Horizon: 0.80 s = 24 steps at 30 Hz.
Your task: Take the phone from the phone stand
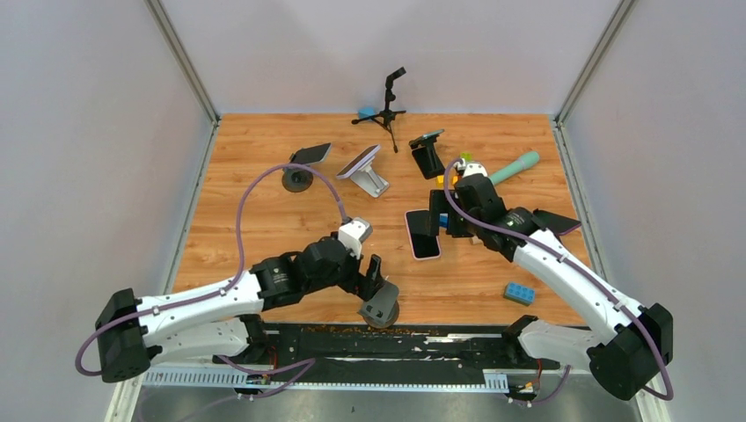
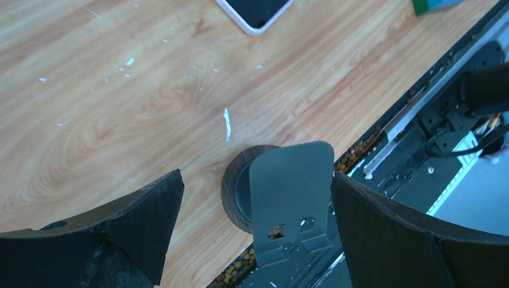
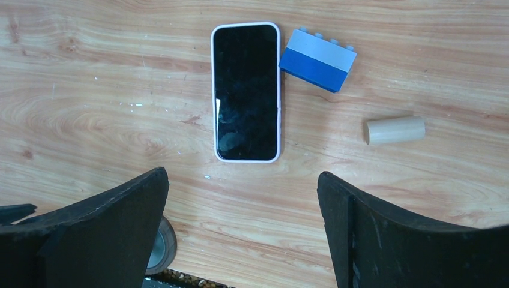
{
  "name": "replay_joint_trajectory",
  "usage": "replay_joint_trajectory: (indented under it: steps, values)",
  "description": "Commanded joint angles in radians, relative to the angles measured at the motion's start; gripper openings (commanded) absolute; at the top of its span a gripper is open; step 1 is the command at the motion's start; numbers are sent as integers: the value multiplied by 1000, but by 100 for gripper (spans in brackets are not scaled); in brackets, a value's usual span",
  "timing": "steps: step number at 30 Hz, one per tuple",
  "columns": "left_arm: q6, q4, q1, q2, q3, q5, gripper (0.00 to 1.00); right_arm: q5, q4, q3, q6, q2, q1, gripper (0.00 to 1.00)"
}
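Observation:
The phone [image 1: 422, 235], black screen in a white case, lies flat on the wooden table; it also shows in the right wrist view [image 3: 246, 91]. The grey phone stand [image 1: 380, 303] on a round dark base stands bare at the table's near edge, and in the left wrist view [image 2: 292, 186]. My left gripper [image 1: 374, 281] is open, its jaws either side of the stand's plate [image 2: 255, 180], the right finger close against the plate's edge. My right gripper [image 1: 437, 220] is open and empty well above the phone's far end.
A blue brick [image 3: 317, 60] touches the phone's far right corner; a small wooden cylinder [image 3: 394, 130] lies to its right. Three other stands with phones [image 1: 308, 156] [image 1: 362, 167] [image 1: 427, 149], a mini tripod [image 1: 387, 105] and a teal cylinder [image 1: 515, 165] sit at the back. Another blue brick [image 1: 519, 293] lies near right.

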<state>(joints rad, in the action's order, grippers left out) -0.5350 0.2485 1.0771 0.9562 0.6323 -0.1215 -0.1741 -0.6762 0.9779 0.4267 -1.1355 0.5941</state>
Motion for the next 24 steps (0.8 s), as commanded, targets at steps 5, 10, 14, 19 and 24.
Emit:
replay_joint_trajectory:
  steps: [5, 10, 14, 19, 24]
  values:
    - [10, -59, 118, 104, 13, -95, 100, -15, 32, -18, 0, 6, -4, 95]
    - [6, -40, 177, 155, 38, -149, 100, -12, 35, -26, -1, 3, -4, 95]
    - [-6, 44, 209, 177, 84, -253, 100, -19, 36, -34, -3, 15, -4, 95]
    - [-17, 246, 235, 165, 213, -401, 100, -60, 39, -51, -2, 60, -4, 95]
    - [18, 272, 268, 166, 302, -359, 100, -85, 41, -58, -2, 93, -4, 95]
